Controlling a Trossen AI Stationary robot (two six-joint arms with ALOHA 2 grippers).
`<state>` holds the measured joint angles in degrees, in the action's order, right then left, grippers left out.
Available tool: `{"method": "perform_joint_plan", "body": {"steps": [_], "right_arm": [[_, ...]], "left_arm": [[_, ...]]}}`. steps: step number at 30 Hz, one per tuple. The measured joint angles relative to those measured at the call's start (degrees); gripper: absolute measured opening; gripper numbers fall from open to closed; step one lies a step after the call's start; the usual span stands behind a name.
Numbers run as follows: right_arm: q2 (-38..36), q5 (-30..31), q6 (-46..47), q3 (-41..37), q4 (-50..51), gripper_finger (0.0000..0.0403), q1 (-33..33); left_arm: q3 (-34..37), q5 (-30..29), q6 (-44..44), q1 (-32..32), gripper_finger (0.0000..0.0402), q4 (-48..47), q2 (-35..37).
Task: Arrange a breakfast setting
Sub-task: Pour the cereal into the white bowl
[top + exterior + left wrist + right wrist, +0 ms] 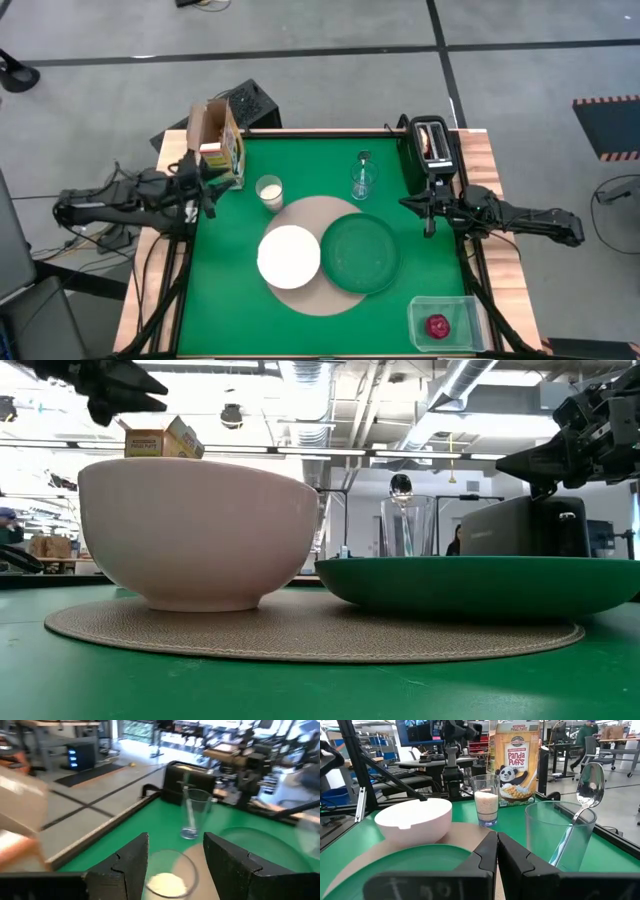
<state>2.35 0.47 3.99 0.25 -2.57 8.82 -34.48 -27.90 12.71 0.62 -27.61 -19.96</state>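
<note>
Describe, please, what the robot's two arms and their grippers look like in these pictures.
Both arms are slim, black and jointed, with dark cables trailing at their bases. The left gripper has two broad, flat, matte-black fingers with stepped, notched inner edges. The right gripper has matching black, angular fingers. No markings are legible.

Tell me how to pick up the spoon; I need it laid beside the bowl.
Grip the silver spoon by its bowl end, which sticks up above the clear glass rim. It stands handle-down, leaning on the rim, so come from above and lift upward.
</note>
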Motion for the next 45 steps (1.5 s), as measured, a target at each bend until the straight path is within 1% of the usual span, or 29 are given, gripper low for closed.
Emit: {"method": "perform_joint_plan", "body": {"steps": [4, 10, 15, 19, 22, 25, 30, 35, 39, 42, 45], "right_arm": [[0.00, 0.02, -0.04, 0.00, 0.34, 0.0042, 0.00], [0.00, 0.02, -0.15, 0.00, 0.57, 0.0042, 0.00], [0.00, 0.02, -0.15, 0.00, 0.63, 0.0042, 0.00], [0.00, 0.03, -0.15, 0.00, 0.66, 0.0042, 0.00], [0.00, 0.04, -0.15, 0.02, 0.66, 0.0042, 0.00], [0.00, 0.04, -0.15, 0.02, 0.68, 0.0042, 0.00], [0.00, 0.02, -0.13, 0.02, 0.70, 0.0042, 0.00], [0.00, 0.02, -0.08, 0.00, 0.74, 0.0042, 0.00], [0.00, 0.02, 0.04, 0.01, 0.76, 0.0042, 0.00], [0.00, 0.03, 0.03, 0.01, 0.76, 0.0042, 0.00], [0.00, 0.02, 0.02, 0.02, 0.76, 0.0042, 0.00]], "left_arm": [[-7.20, -4.14, 0.45, 0.00, 0.0177, -6.19, -4.92], [-17.02, -10.38, 1.56, -0.02, 0.0177, -12.16, -11.66], [-25.45, -16.15, 4.86, -0.02, 0.0176, -22.78, -17.81], [-32.05, -16.92, 8.89, -0.04, 0.0176, -33.36, -22.81], [-35.37, -16.88, 11.87, -0.78, 0.0176, -40.54, -26.05], [-36.31, -16.64, 12.72, -2.50, 0.0176, -44.63, -28.52], [-36.31, -11.74, 9.11, -6.36, 0.0176, -45.50, -32.14], [-36.31, -14.14, 2.12, -10.14, 0.0176, -45.48, -36.18], [-36.31, -10.75, -1.65, -14.90, 0.0176, -48.03, -38.70], [-36.31, -10.55, -2.03, -17.98, 0.0176, -48.68, -39.50], [-36.31, -10.76, -2.91, -19.60, 0.0176, -48.49, -39.39]]}}
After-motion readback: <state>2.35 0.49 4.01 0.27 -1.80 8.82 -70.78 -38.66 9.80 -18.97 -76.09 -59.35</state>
